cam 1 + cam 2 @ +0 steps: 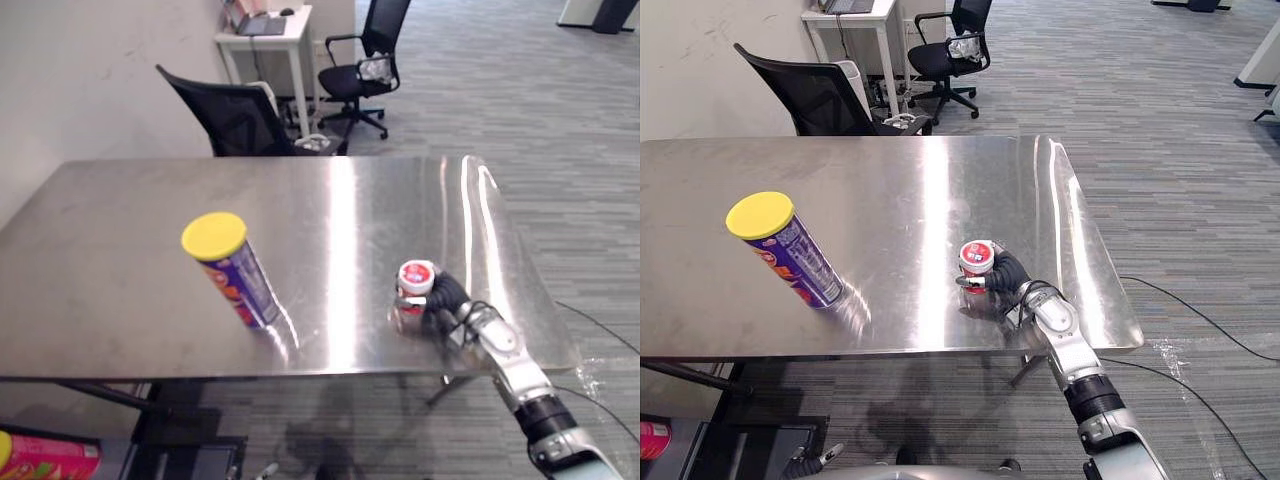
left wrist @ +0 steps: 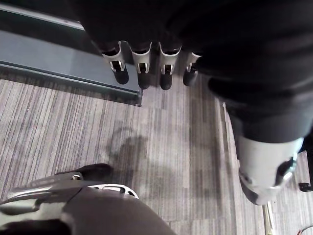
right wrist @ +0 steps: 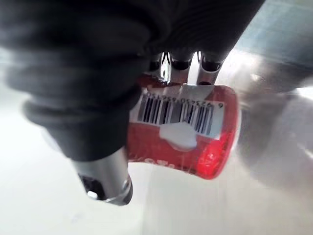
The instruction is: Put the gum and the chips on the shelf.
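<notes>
A red gum jar (image 1: 414, 293) with a white lid is held just above the steel table (image 1: 120, 220) near its front right edge. My right hand (image 1: 462, 308) reaches over that edge and wraps around the jar. In the right wrist view the fingers (image 3: 181, 63) curl over the gum jar (image 3: 195, 142) and the thumb presses its near side. A purple chips can (image 1: 238, 278) with a yellow lid stands upright left of the table's middle, well apart from the hand. My left hand (image 2: 142, 63) hangs below the table over the carpet, fingers relaxed and holding nothing.
Behind the table stands a black office chair (image 1: 240, 115); further back are a second chair (image 1: 360, 70) and a white desk (image 1: 265, 40). A red package (image 1: 50, 455) lies low at the front left under the table. Grey carpet stretches to the right.
</notes>
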Available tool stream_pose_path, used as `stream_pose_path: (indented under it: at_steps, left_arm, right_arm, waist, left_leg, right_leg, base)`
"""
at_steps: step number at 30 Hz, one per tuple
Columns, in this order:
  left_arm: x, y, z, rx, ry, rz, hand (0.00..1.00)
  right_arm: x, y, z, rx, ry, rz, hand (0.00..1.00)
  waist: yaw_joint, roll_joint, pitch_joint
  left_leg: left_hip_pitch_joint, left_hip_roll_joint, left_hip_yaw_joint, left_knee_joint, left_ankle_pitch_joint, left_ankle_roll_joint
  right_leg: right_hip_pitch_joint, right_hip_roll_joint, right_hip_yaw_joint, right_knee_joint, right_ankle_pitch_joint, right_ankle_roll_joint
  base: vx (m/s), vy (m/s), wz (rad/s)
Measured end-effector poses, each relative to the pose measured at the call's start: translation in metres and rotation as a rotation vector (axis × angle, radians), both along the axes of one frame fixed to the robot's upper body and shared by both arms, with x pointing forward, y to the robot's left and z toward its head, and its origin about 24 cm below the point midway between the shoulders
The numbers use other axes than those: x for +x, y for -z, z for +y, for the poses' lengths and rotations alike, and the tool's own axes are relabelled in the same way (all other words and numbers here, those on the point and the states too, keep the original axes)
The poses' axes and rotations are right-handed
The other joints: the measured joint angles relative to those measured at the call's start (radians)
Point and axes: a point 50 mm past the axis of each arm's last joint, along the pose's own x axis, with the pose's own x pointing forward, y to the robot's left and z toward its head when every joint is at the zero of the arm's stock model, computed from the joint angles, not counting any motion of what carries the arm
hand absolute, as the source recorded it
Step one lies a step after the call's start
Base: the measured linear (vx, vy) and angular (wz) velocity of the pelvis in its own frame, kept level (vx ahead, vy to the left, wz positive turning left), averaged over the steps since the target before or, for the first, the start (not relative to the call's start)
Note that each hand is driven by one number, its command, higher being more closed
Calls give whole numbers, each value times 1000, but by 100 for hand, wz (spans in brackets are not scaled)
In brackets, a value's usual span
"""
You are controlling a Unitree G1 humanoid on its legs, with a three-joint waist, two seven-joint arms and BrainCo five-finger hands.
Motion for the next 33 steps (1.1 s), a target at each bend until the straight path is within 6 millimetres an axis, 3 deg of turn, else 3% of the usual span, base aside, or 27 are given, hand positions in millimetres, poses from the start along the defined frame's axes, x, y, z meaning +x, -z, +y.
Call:
stream_pose_path:
  at_steps: [9,14,21,24,27,33]
  left_arm:
    - [1,-1,2,9,-16,-8,0]
    - [-1,-1,3,12,-32,-7,0]
    - [-4,-1,4,17,-53,-4,0]
    - [-3,-1,5,20,-59,-7,0]
    - [-3,-1,6,22,-59,-6,0]
    - [-4,-1,6,17,-78,-6,0]
  right_arm:
    - [-15,-68,-13,111,24,-286,100]
    - [-28,-89,-24,123,25,-366,100]
    - [-39,-97,-31,80,30,-396,100]
    - [-41,-96,-37,78,56,-388,100]
    - [-44,-90,-41,72,86,-355,100]
    - [-50,-77,-51,63,140,-301,100]
  waist:
    - [-2,-2,1]
    - [-13,-6,0]
    - [-26,-17,-9]
    - [-27,-21,-17]
    - [-30,-26,-22]
    - [-23,-31,-23]
  left_leg:
    - [2,2,19,5,0,0]
    - [5,3,21,2,0,0]
    - [7,12,20,1,0,0]
    - [3,15,10,1,0,0]
    - [6,15,-19,6,3,3]
    - [4,7,-44,6,15,9]
  right_leg:
    - [-6,2,20,3,4,-4]
    - [-6,2,23,7,4,-4]
    - [-10,1,28,21,3,-7]
    - [-26,-2,28,61,-14,-30]
    - [-42,-17,26,140,-50,-41]
    - [-40,-28,36,159,-57,-38]
  base:
    - [-3,-2,-5]
    - [-28,-15,-2]
    - [0,0,0]
    - [-3,-3,9]
    - [15,6,29]
    - [2,9,13]
